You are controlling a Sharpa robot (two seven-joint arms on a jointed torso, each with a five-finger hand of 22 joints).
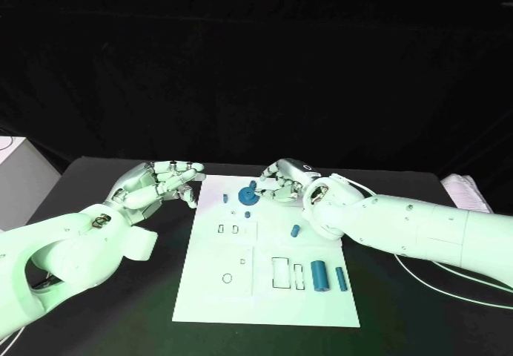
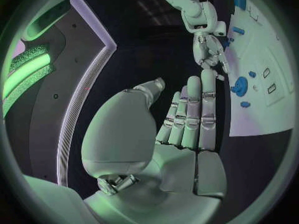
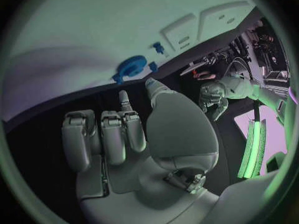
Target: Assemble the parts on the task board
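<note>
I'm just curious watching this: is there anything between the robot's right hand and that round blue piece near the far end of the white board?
Nothing visible: the right hand sits just beside the round blue part, with bare task board between them.

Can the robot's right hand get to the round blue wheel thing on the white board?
Probably yes. The right hand is right beside the round blue part at the far end of the task board, with nothing between them. It holds nothing, though its fingers are curled in.
</note>
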